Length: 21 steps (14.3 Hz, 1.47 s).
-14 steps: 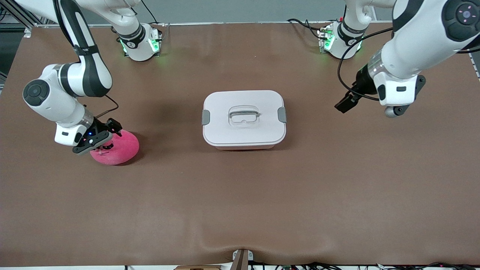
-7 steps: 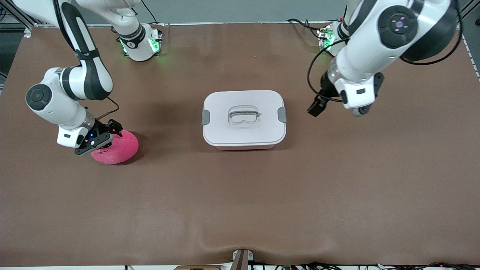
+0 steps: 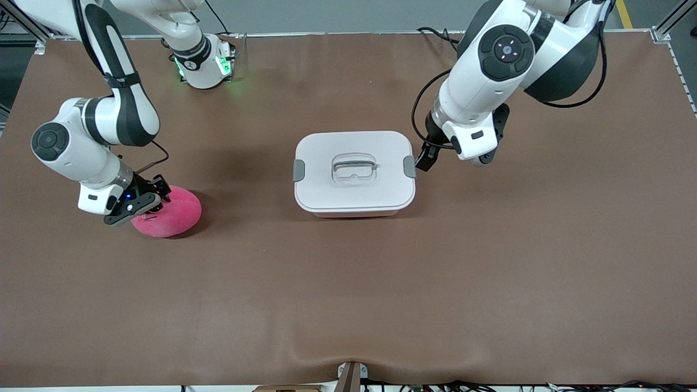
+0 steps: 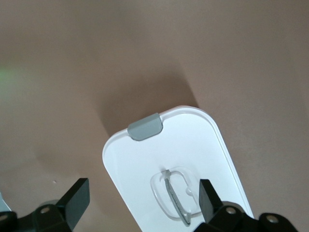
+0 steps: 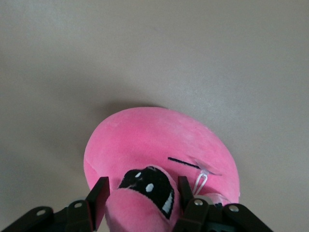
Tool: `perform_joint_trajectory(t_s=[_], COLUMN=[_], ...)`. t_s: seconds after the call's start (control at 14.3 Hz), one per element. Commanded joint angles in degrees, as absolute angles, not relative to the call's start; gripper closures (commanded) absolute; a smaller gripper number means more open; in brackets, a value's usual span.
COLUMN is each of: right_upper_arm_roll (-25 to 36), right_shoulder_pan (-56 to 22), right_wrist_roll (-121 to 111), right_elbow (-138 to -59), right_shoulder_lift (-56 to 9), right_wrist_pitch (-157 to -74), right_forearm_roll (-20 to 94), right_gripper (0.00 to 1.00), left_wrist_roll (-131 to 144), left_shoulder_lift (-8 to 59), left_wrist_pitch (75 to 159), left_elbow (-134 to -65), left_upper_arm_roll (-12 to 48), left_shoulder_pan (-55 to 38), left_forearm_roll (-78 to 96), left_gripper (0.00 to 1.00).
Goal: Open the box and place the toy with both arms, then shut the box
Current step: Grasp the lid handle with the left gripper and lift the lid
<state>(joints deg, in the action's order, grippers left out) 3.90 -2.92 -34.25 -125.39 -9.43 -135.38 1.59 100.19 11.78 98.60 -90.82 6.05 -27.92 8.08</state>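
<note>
You've got one box [image 3: 354, 171] with two grey clips [image 3: 299, 170], one toy [image 3: 170, 211]; left gripper [image 3: 424, 160] jaws wide open, right gripper [image 5: 142, 195] jaws pinching toy's eye bump.

text: none legible | labels: none on box lid [image 3: 354, 169] or toy [image 3: 169, 213] | brands: none | numbers: none | signs: none, arm base markings too small to read

You're looking at 2 white arms with black joint bands, the left arm [image 3: 490, 81] and right arm [image 3: 103, 120]. Black cables loop along both wrists. Green lights glow on the right arm's base [image 3: 204, 62].
</note>
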Motion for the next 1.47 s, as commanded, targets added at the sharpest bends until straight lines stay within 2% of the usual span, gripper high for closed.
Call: perform_joint_trajectory(t_s=[0.0,0.35,0.49,0.84,0.91,1.4], right_upper_arm_roll=[3.4,3.5,3.4,3.5,3.5,3.7], right_shoulder_pan=[-1.9,-1.9,-2.0,-1.9,-1.9,-2.3], right_wrist_roll=[-34.9,-34.9,-34.9,-34.9,-34.9,-49.9], right_elbow=[-124.2,-124.1,-124.1,-123.2,-123.0,-118.8], right_shoulder_lift=[-9.0,-8.8,-8.8,-8.7,-8.7,-8.8], right_wrist_pitch=[-132.6,-132.2,-131.8,-129.8,-129.8,-129.8], right_forearm_roll=[0.7,0.8,0.8,0.8,0.8,0.4], right_gripper=[0.39,0.51,0.62,0.97,1.00,1.00], left_wrist_roll=[106.2,115.0,119.4,127.2,128.3,134.5], left_shoulder_lift=[13.3,16.6,18.3,22.1,22.9,26.2], left_wrist_pitch=[100.7,104.9,106.4,111.3,112.3,116.6], left_elbow=[-90.4,-90.0,-89.9,-89.8,-89.9,-90.0], left_upper_arm_roll=[5.9,5.8,5.8,5.9,5.9,5.9], left_shoulder_pan=[-30.1,-33.0,-34.9,-38.9,-39.5,-42.5], left_forearm_roll=[7.8,6.8,4.2,1.8,1.7,0.0], left_gripper=[0.00,0.00,0.00,0.00,0.00,0.00])
